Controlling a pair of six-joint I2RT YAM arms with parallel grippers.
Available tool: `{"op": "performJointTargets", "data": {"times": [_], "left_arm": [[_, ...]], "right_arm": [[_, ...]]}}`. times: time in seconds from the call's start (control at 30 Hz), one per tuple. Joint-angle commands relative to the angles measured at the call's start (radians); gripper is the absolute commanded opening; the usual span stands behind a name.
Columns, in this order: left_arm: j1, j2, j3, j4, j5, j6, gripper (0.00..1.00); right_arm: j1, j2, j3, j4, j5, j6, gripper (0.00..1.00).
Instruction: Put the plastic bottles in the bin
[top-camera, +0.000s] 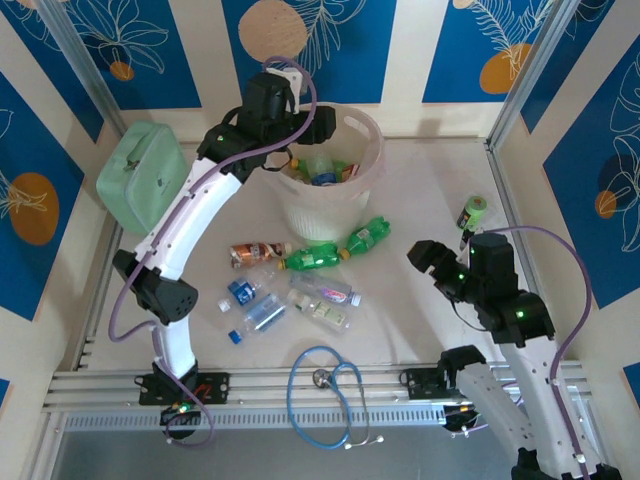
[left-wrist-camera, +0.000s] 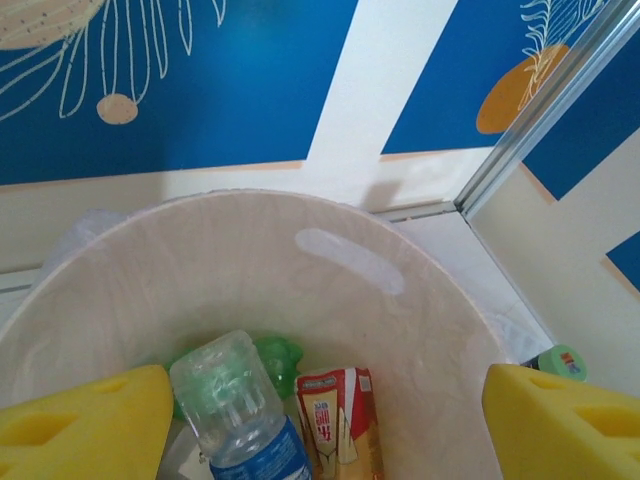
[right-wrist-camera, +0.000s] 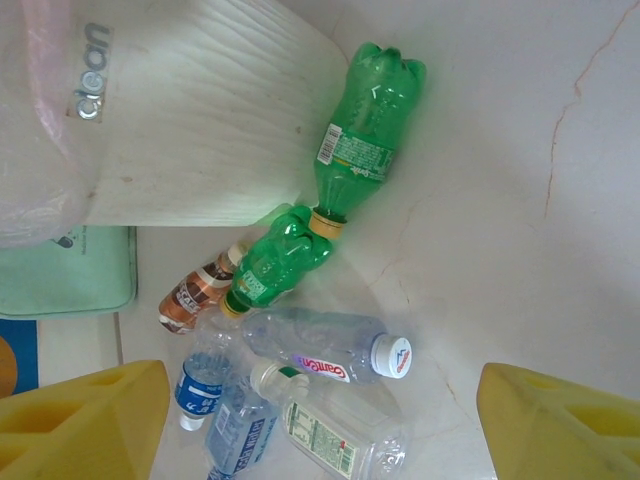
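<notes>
- Some plastic bottles (top-camera: 325, 172) lay inside the bin (top-camera: 368, 140), which stood by the table's (top-camera: 420, 190) far edge, about mid-width.
- The left jaws hung over the bin's left rim, wide apart and gripping nothing, with a clear bottle (left-wrist-camera: 240, 410) lying below them.
- Loose bottles (top-camera: 300, 285) were scattered mid-table in front of the bin, two green bottles (right-wrist-camera: 365, 130) close against its foot.
- The right jaws stood apart and empty near the right edge, bare table between them and the scatter.
- A mint case (top-camera: 140, 185) filled the far-left corner, a green cylinder (top-camera: 471, 213) stood by the right edge, and a stethoscope (top-camera: 325, 395) lay at the near edge.
</notes>
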Motion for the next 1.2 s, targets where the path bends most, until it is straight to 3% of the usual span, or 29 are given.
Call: {"op": "performJointTargets", "data": {"times": [0.0,0.33,0.6,0.77,1.17], "left_arm": [[0.007,-0.126,-0.078,0.014,0.045,-0.032,0.81],[-0.009,-0.557,-0.601,0.122,0.052,-0.054,0.83],[-0.006,-0.827,-0.931,0.01,-0.024,-0.104,0.85],[-0.001,-0.89,-1.033,-0.025,-0.052,-0.15,0.89],[0.002,-0.878,-1.133,0.028,0.012,-0.258,0.89]], "right_arm": [[0.009,0.032,0.002,0.017,-0.007,-0.004,0.82],[0.04,0.221,0.0,0.12,0.031,0.021,0.84],[0.048,0.457,0.01,0.284,0.015,0.026,0.84],[0.056,0.635,0.08,0.346,0.016,0.026,0.85],[0.071,0.95,0.256,0.343,0.041,0.055,0.86]]}}
